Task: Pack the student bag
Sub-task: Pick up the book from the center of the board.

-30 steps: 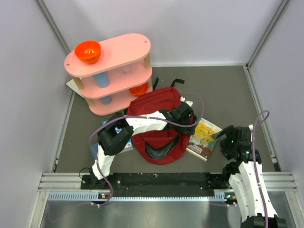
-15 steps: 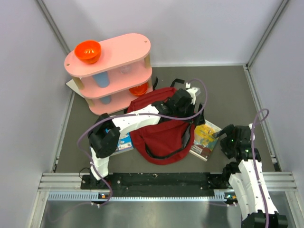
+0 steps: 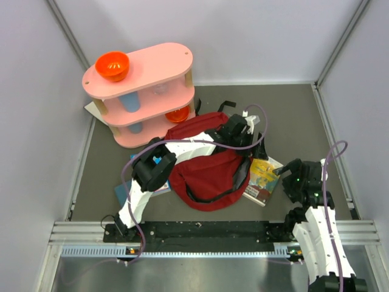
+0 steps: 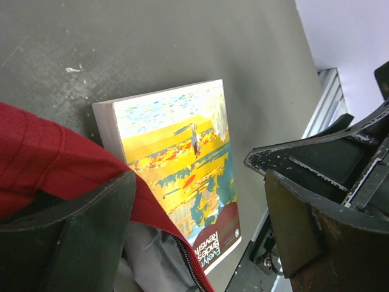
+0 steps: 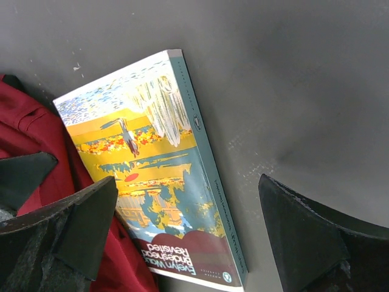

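Note:
The student bag (image 3: 206, 170) is a dark red backpack lying on the dark mat, its open mouth toward the near right. My left gripper (image 3: 242, 130) is at the bag's far right edge. In the left wrist view the left gripper (image 4: 199, 182) is open wide; the bag's red rim (image 4: 36, 152) and grey lining (image 4: 152, 255) lie against its left finger (image 4: 67, 237). A yellow paperback (image 3: 262, 175) lies right of the bag, its left edge under the rim (image 4: 176, 152). My right gripper (image 3: 285, 173) hangs open over that book (image 5: 158, 176), not touching it.
A pink three-tier shelf (image 3: 143, 91) stands at the back left with an orange bowl (image 3: 112, 66) on top and cups below. A blue book (image 3: 159, 182) lies left of the bag, under my left arm. White walls close in on three sides.
My left gripper moved right and farther back, drawing the bag's right rim toward the yellow book, which it now overlaps. The left elbow swung. The right arm has not moved.

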Robot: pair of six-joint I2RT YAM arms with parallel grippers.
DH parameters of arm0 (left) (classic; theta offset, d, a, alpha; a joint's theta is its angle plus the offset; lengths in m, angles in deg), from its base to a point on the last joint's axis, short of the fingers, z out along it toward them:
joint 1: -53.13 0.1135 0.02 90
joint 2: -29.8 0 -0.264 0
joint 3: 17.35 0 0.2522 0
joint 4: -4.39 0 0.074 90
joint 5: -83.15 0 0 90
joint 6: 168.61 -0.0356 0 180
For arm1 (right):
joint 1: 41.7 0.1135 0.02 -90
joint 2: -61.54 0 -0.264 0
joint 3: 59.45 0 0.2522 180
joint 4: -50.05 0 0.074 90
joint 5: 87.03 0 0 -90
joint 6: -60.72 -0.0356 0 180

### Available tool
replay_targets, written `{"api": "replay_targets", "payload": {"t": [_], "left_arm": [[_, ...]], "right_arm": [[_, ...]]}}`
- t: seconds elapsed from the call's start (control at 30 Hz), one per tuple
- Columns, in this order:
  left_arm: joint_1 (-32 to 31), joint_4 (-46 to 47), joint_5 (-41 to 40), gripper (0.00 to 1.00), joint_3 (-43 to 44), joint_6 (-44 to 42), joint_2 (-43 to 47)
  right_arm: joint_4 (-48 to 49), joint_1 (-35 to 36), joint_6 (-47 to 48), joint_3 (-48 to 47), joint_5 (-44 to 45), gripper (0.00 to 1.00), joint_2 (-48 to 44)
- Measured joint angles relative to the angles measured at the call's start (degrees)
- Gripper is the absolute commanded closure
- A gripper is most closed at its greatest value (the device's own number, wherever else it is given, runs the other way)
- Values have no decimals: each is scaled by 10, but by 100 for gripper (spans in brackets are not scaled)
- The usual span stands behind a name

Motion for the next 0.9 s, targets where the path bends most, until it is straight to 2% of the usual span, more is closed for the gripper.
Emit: {"api": "replay_targets", "payload": {"t": [0.13,0.37,0.63,0.9], "left_arm": [[2,20,26,11,3,13,-4],[-2,38,36,8,10,14,-3],[-3,-5,36,12,133,36,-46],[-2,-58,-1,12,137,50,-105]], "right_arm": [[0,0,-3,0,0,2,-7],[1,0,-12,2,0,2,-25],[-13,0,-24,7,17,3,-73],[-20,0,-27,8,19,4,-86]]}}
